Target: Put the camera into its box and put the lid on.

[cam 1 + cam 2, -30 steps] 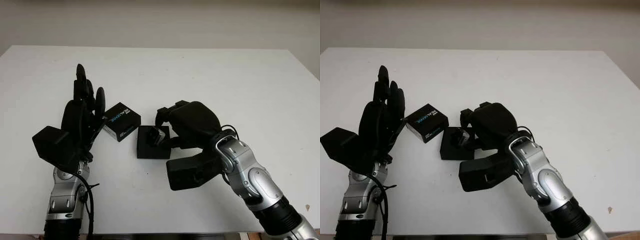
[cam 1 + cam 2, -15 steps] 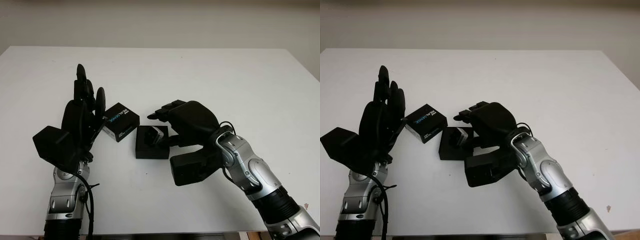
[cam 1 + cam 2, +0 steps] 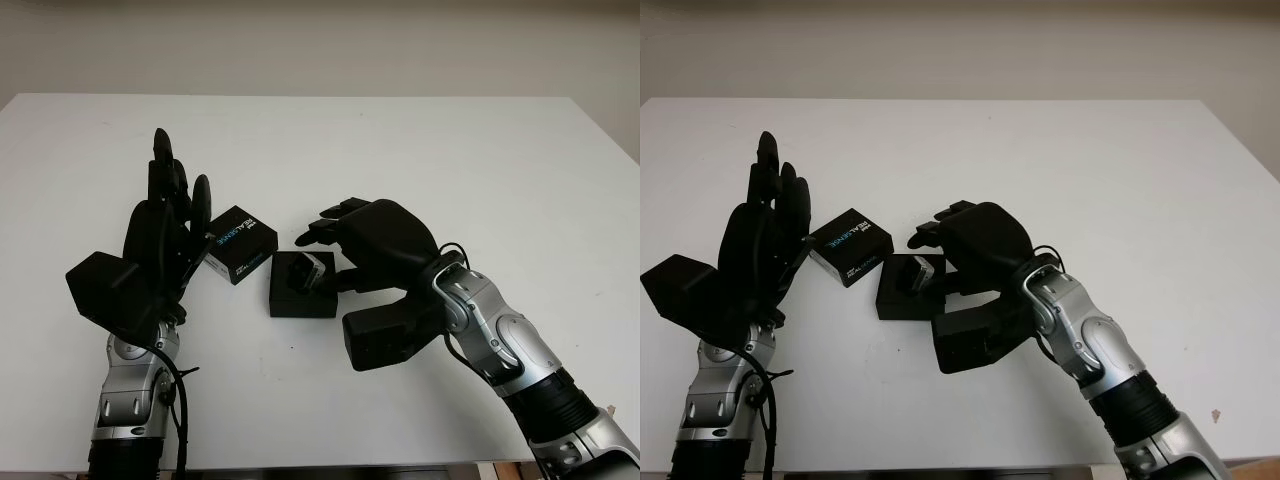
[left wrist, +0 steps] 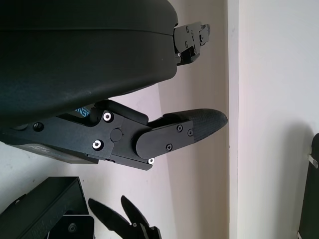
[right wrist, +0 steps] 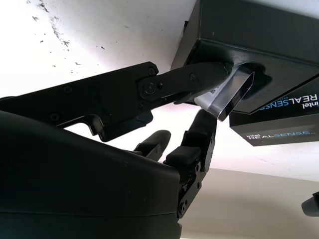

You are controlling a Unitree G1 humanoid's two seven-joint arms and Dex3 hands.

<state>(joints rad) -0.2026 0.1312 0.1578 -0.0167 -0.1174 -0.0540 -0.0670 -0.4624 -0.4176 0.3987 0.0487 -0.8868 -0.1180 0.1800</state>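
Under right hand point(image 3: 345, 235), camera point(image 3: 308, 271) partly hidden, tilted in box point(image 3: 300, 300)

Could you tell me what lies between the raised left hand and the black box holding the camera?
The lid, printed REALSENSE, lies on the table between the left hand and the box, close beside the box, as the left eye view shows.

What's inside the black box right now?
The silver camera sits tilted in the black box, the right hand over it. It is not fully seated.

Lid point(image 3: 240, 243) and right hand point(image 3: 345, 250) flank the box point(image 3: 300, 296).
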